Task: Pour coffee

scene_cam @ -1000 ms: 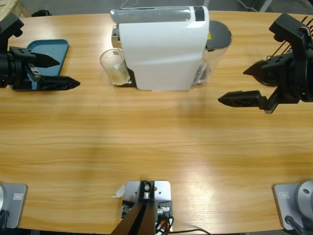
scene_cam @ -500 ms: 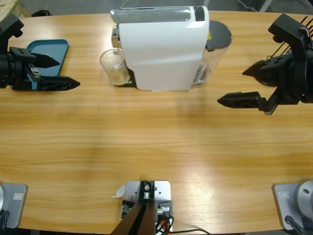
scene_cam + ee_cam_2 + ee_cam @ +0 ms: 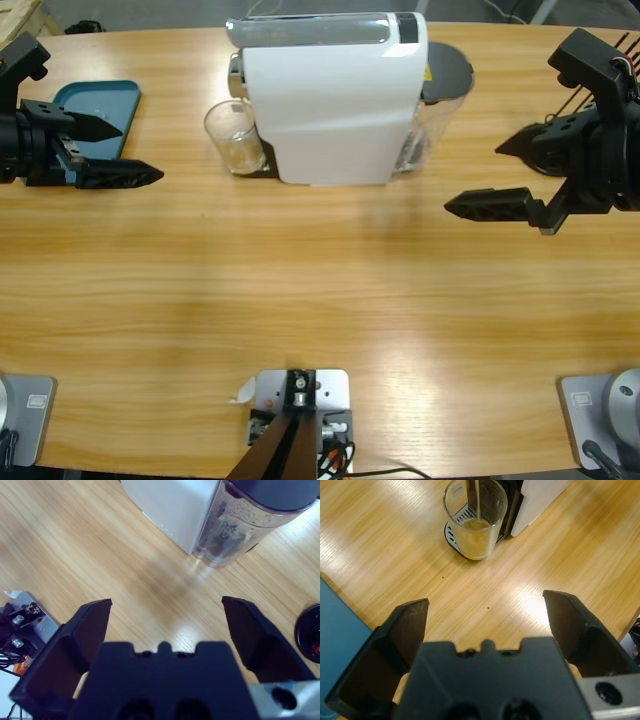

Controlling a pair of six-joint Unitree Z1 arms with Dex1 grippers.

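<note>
coffee streaming into the glass while both arms are waiting wide-jawed

the coffee is sitting as a shallow amber layer in the bottom of a clear glass tumbler, with a thin stream running down into it; the tumbler is standing on the drip grille at the left end of the white coffee machine, touching its front; the left gripper is hovering well apart from the tumbler, jaws spread and grasping nothing, just beside a blue tray at the table's far left; the right gripper is hanging near the machine's clear water tank, jaws likewise spread and empty; the wooden table is showing bare grain between the two arms
</note>
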